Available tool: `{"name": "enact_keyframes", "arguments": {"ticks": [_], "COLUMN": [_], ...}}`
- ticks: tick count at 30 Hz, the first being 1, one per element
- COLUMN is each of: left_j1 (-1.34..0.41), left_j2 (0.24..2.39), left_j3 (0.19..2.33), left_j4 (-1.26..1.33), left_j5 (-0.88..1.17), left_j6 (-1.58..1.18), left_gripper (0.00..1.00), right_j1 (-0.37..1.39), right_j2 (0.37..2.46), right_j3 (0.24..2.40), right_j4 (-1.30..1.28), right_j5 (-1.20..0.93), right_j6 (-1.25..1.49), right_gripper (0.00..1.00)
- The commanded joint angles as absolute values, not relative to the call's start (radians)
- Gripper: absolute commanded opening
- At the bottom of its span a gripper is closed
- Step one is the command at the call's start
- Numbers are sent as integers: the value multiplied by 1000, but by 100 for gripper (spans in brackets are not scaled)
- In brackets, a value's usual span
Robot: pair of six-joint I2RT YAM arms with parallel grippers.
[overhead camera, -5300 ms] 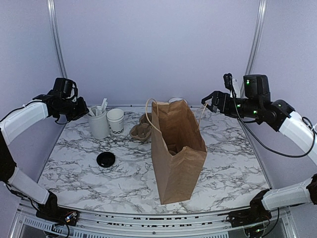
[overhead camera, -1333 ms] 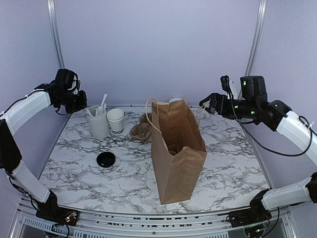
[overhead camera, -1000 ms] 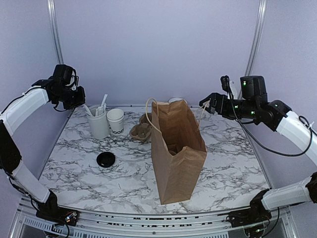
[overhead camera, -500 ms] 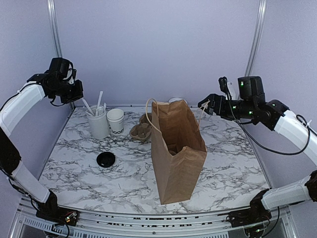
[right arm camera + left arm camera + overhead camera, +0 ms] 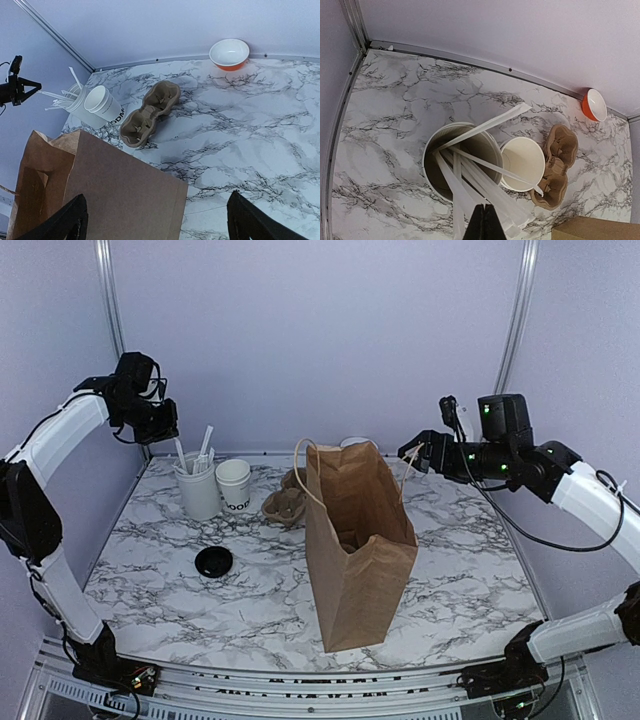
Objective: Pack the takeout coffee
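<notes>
Because the takeout coffee cup [image 5: 233,483] is thin paper, open-topped and looks empty, I judge it light and easily crushed, best held gently around its lower wall. It stands at the table's [image 5: 450,570] far left, just beside the white canister [image 5: 197,490] of sticks [image 5: 470,165]. Its black lid [image 5: 213,561] lies apart, nearer me. The brown bag [image 5: 355,540] stands open mid-table, its contents unclear. My left end effector [image 5: 481,222] is pinched closed above the canister, and my right end effector [image 5: 412,452] gapes wide, empty.
</notes>
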State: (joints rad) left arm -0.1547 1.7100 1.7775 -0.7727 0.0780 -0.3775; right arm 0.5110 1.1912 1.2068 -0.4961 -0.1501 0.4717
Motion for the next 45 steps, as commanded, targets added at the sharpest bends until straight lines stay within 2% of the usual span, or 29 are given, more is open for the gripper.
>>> {"name": "enact_keyframes", "arguments": {"ticks": [1, 16, 27, 37, 45], "left_j1": [-148, -149, -152, -181, -265], "left_j2": [1699, 1500, 1401, 1369, 1390], "left_j3": [1857, 1797, 1830, 1953, 2000], "left_j4": [-846, -890, -889, -862, -718], "left_j5": [110, 64, 93, 255, 458], "left_j6": [-388, -419, -448, -492, -567], "left_gripper": [0, 0, 0, 0, 0], "right_j1": [502, 502, 502, 502, 502], "right_j2": [1197, 1287, 1306, 1236, 1163], "right_j3": [1234, 1285, 1328, 1320, 1270], "right_j4": [-482, -480, -457, -354, -241], "right_j5": [-158, -214, -200, -181, -160], "right_j6": [470, 443, 413, 348, 298], "right_gripper": [93, 93, 94, 95, 96]}}
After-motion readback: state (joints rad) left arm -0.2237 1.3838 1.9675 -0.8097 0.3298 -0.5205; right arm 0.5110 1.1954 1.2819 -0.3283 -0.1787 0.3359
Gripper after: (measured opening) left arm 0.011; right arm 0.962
